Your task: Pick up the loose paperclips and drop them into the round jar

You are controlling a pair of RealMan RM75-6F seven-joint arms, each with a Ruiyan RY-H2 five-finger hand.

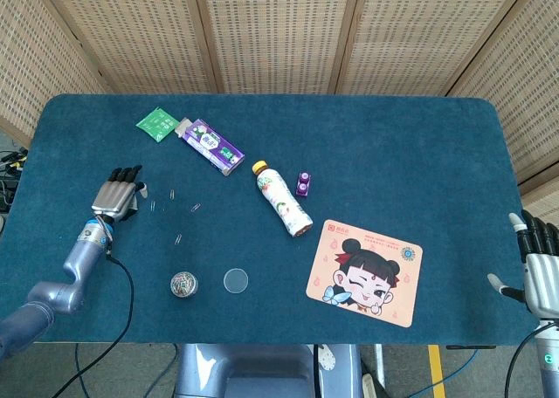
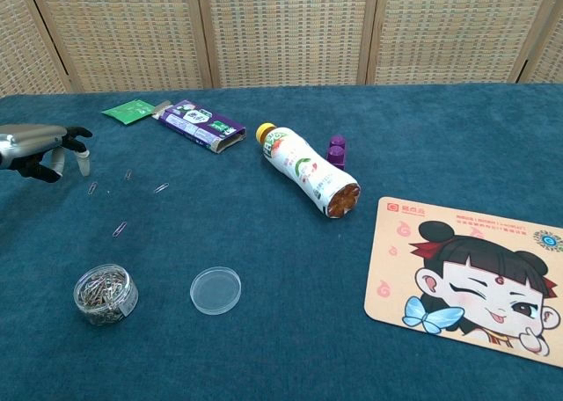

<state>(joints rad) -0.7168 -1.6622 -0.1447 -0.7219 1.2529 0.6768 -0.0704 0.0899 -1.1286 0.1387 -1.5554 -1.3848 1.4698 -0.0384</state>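
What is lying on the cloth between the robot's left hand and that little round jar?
In the chest view, only loose paperclips lie on the bare blue cloth between the left hand and the round jar.

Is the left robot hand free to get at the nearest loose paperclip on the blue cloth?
Probably yes. The left robot hand holds nothing and sits just left of the small metal paperclip, with only bare blue tablecloth between them.

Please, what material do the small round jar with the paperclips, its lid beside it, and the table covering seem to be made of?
The small round jar looks like clear glossy plastic: the silvery paperclips show through its wall. The flat round lid seems the same clear plastic, the cloth visible through it. The dark teal table covering looks like matte felt or short-pile fabric, with no shine.
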